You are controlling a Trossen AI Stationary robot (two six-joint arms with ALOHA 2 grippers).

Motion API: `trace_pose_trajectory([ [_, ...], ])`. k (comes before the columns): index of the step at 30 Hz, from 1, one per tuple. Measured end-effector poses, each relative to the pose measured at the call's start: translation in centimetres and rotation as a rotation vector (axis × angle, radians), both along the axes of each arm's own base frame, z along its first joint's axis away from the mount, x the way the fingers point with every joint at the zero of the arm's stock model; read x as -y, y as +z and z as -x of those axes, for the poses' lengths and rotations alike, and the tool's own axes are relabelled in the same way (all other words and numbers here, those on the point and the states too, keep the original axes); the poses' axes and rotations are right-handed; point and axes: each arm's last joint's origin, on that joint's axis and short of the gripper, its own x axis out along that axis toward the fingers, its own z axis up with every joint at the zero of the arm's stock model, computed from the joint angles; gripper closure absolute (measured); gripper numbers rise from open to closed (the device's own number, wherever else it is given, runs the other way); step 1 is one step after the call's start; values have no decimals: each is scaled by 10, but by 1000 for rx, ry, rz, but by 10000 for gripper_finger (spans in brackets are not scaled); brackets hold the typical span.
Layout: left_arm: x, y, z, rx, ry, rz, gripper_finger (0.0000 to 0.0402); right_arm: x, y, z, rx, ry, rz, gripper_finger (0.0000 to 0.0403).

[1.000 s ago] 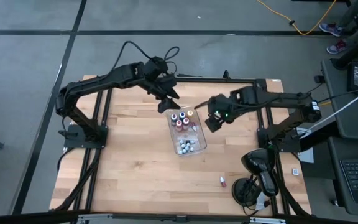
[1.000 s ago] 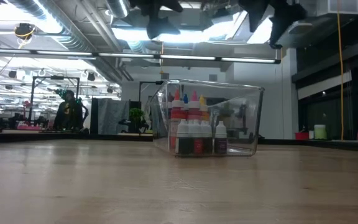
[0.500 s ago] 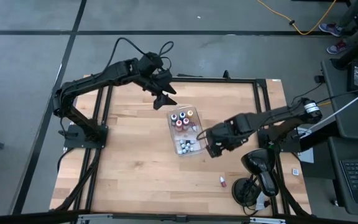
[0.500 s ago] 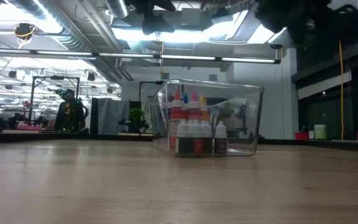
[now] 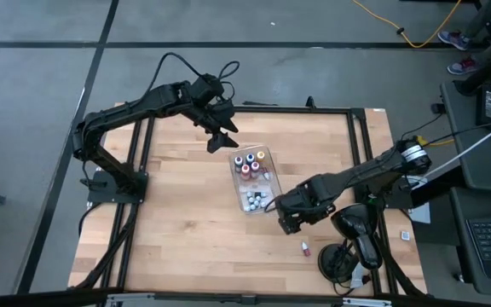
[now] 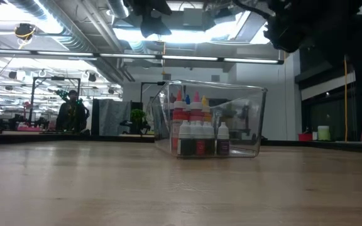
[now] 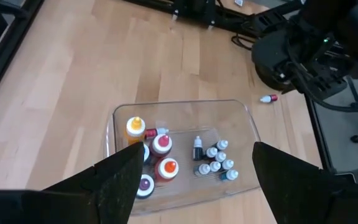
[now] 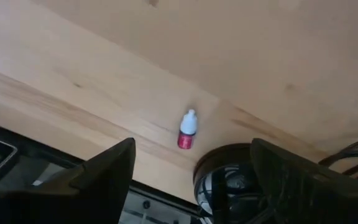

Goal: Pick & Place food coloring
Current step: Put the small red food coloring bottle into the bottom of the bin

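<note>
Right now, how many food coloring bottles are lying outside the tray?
1. A red bottle lies on the table, apart from the clear tray, near the front-right edge. Others could be hidden.

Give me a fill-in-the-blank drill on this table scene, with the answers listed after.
1. One red bottle lies alone on the ____, outside the clear tray.
2. The other bottles sit inside the ____.
3. The right gripper hangs between the tray and the lone bottle with its jaws ____.
4. The left gripper waits beside the tray's far end, holding ____.

Answers: table; tray; open; nothing
</note>
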Motion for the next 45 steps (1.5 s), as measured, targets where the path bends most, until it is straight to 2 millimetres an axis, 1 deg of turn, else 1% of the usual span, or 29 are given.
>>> trace_pose_trajectory([
  [11, 1, -2, 2, -26, -12, 2, 107, -34, -36, -5, -106, 69, 0, 84],
  [17, 1, -3, 3, -34, -18, 0, 107, -46, -52, -6, -150, 81, -2, 84],
  [25, 1, -3, 3, -34, -18, 0, 107, -62, -71, -10, -161, 92, -15, 84],
  [30, 1, -3, 3, -34, -19, -1, 107, -70, -81, -11, -146, 101, -34, 84],
  [34, 1, -3, 3, -34, -18, -1, 107, -73, -98, -5, -150, 57, -66, 84],
  [36, 1, -3, 3, -35, -18, -1, 107, -74, -103, -2, -152, 50, -70, 84],
  [42, 1, -3, 3, -35, -17, -2, 107, -74, -106, -1, -138, 45, -78, 86],
  [45, 1, -3, 3, -35, -16, -2, 107, -73, -107, 0, -142, 42, -77, 102],
])
